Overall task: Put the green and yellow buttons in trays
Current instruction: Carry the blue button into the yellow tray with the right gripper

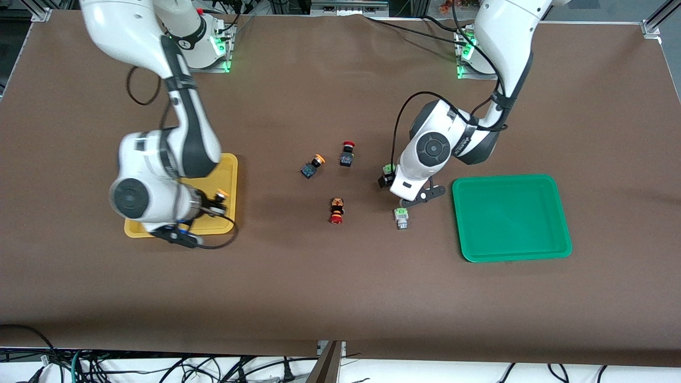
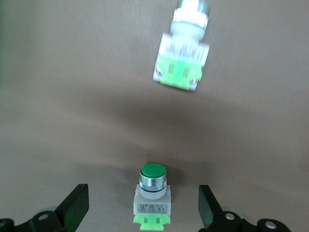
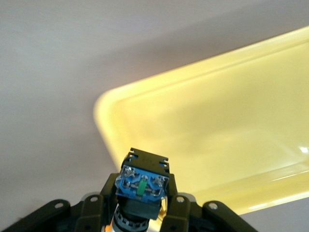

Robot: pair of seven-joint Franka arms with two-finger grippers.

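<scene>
My right gripper [image 1: 215, 205] is shut on a yellow button [image 1: 221, 196] and holds it over the yellow tray [image 1: 227, 166]. In the right wrist view the button's black-blue body [image 3: 143, 181] sits between the fingers above the tray [image 3: 217, 135]. My left gripper [image 1: 387, 178] is open, low over the table, with a green button [image 1: 390, 168] between its fingers. In the left wrist view that button [image 2: 153, 193] lies apart from both fingers [image 2: 72, 208]. A second green button [image 1: 401, 217] [image 2: 182, 63] lies nearer the front camera. The other yellow button [image 1: 313, 165] lies mid-table. The green tray [image 1: 511, 218] is beside the left gripper.
Two red-capped black buttons lie mid-table: one [image 1: 347, 153] beside the loose yellow button, one [image 1: 336, 210] nearer the front camera. Brown cloth covers the table.
</scene>
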